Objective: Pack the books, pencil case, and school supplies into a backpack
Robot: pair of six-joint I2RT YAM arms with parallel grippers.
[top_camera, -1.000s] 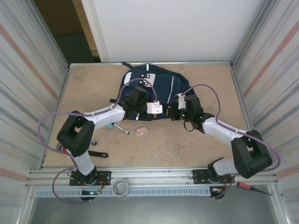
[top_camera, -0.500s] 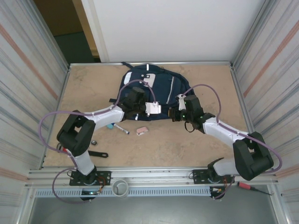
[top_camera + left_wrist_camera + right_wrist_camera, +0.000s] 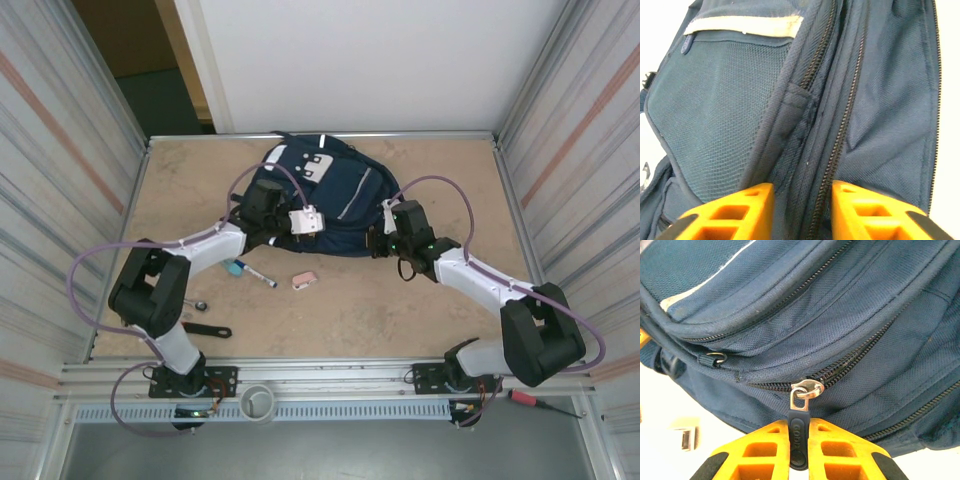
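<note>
Evidently the right claw [image 3: 799, 442] pinches the zip pull [image 3: 799, 416] to open the backpack [image 3: 335, 195] at the table's [image 3: 400, 310] far middle, while the left claw [image 3: 802, 200], half spread over a seam [image 3: 799, 150], likely steadies it.

left fingers [image 3: 735, 212] shifted left; backpack [image 3: 345, 200] top shifted slightly

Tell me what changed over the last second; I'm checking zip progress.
The left fingers moved left and farther out along the backpack, whose upper fabric shifted with them. The right fingers stayed clamped on the zip pull; marker and eraser did not move.
</note>
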